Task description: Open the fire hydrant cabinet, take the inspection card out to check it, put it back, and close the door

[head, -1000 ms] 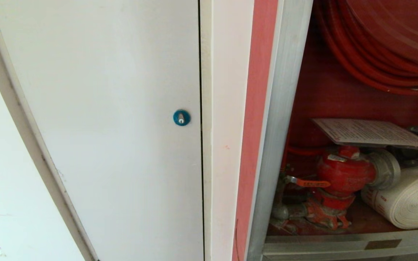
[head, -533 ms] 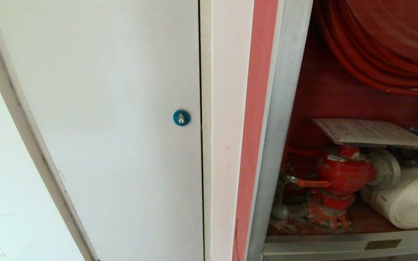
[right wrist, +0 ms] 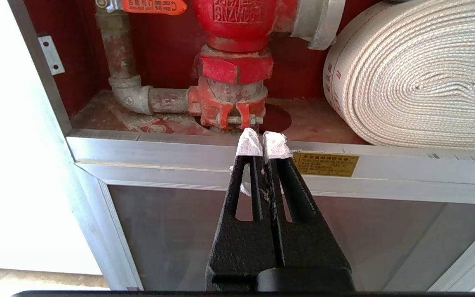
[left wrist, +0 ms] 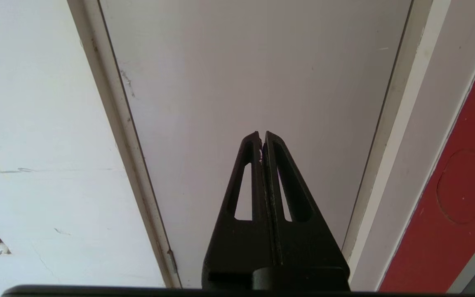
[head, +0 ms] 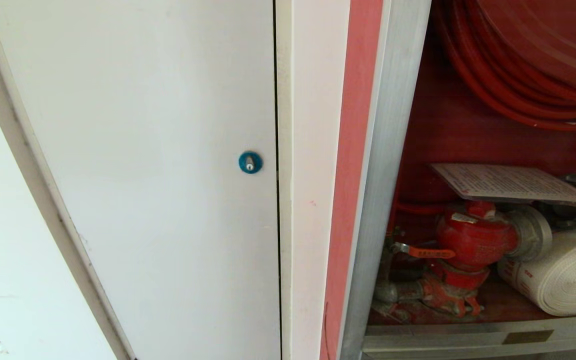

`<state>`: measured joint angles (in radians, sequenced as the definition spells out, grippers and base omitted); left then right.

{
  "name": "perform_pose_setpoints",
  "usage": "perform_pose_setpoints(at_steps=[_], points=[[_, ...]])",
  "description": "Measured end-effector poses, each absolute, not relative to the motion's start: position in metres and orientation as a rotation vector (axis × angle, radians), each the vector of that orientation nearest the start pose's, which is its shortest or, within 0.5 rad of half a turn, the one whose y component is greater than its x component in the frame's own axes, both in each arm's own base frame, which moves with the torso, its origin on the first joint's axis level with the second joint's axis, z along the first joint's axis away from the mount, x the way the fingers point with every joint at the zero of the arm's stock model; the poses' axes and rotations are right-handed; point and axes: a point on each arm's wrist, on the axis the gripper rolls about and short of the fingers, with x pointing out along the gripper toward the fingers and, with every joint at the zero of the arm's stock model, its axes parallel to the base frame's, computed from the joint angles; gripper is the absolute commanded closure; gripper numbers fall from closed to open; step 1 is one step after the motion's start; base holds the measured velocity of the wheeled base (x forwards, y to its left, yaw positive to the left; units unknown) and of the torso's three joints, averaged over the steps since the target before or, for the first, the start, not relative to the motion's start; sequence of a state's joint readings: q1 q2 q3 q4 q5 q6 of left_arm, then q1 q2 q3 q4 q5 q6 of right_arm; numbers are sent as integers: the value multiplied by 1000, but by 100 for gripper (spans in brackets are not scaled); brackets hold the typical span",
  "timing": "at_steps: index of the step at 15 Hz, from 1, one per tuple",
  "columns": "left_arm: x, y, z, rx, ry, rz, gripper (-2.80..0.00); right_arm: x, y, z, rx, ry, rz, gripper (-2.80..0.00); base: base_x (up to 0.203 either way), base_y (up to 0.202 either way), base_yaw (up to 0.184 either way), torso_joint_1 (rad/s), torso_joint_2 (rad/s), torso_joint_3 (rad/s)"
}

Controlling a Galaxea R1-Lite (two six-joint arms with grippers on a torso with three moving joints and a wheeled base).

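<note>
The right end effector [right wrist: 262, 140] has its two black fingers pressed together with nothing between them; its tips, wrapped in white tape, hang in front of the silver lower rail of the fire hydrant cabinet [right wrist: 179, 152], just beside a small gold nameplate [right wrist: 325, 163]. The left end effector [left wrist: 262, 138] is likewise pressed together and empty, pointing at a plain white door [head: 143, 150] with a blue round lock [head: 250, 162], away from the cabinet.

In the head view neither arm shows. The cabinet stands open, its red inside exposed on the right of the view. The inspection card [head: 510, 184] lies flat and slightly tilted on top of the red valve [head: 473, 237], resting against the metal coupling [head: 533, 232] at the valve's side. An orange handle [head: 425, 252] sticks out from the pipe to the left of the valve. A rolled white hose [head: 563, 275] sits on the cabinet floor to the right of the valve, and a red hose reel [head: 533, 60] fills the space above. Below the lower rail, the right wrist view shows a dark glass panel [right wrist: 303, 239] in a silver frame.
</note>
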<state>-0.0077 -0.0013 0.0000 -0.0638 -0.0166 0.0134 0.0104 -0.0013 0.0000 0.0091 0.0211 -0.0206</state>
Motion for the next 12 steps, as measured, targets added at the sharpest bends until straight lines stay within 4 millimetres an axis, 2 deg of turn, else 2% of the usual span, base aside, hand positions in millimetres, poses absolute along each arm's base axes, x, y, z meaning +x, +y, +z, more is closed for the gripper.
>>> perform_pose_setpoints(at_steps=[12], points=[[-23, 0, 82, 15, -65, -24, 0, -23, 0, 75, -21, 7, 31, 0, -7, 0, 0, 1, 1, 0]])
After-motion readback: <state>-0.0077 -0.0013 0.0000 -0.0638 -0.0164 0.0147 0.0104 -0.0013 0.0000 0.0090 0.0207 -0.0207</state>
